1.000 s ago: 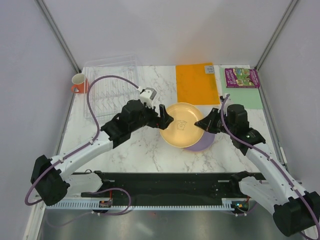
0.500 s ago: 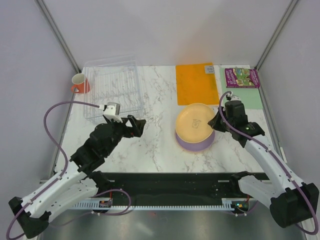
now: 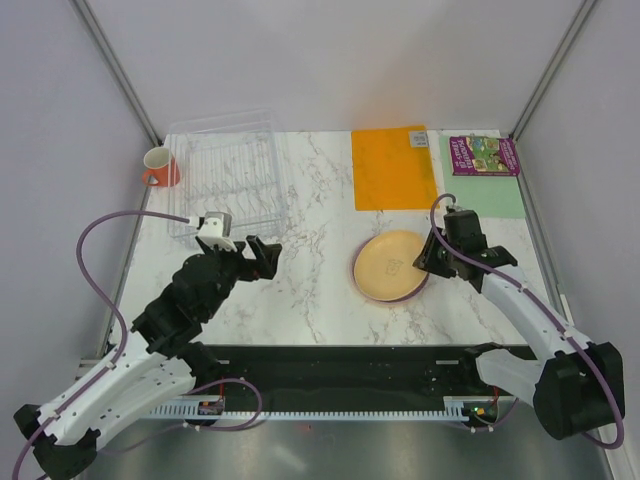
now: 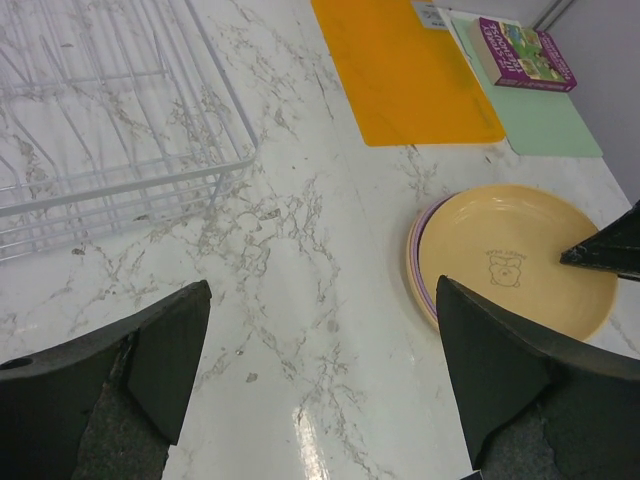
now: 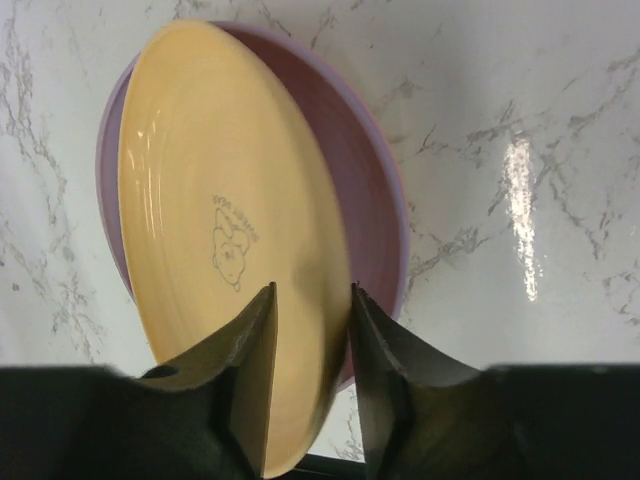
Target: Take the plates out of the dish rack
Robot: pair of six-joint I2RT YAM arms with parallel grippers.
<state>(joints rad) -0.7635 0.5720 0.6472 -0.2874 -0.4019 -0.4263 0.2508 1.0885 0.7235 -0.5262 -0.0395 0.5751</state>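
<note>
Right pincer [image 5: 312,335], letting go of the yellow plate [image 5: 205,200], has lowered it onto the purple plate [image 5: 368,175]; left pincer [image 4: 322,295] wide.

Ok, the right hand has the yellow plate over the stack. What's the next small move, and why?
Probably keep opening the right hand and let go. Its fingers stand apart around the yellow plate's near rim, and the plate's far edge looks to rest in the purple plate, so only a slight tilt remains. Releasing should let it settle flat on the stack.
</note>
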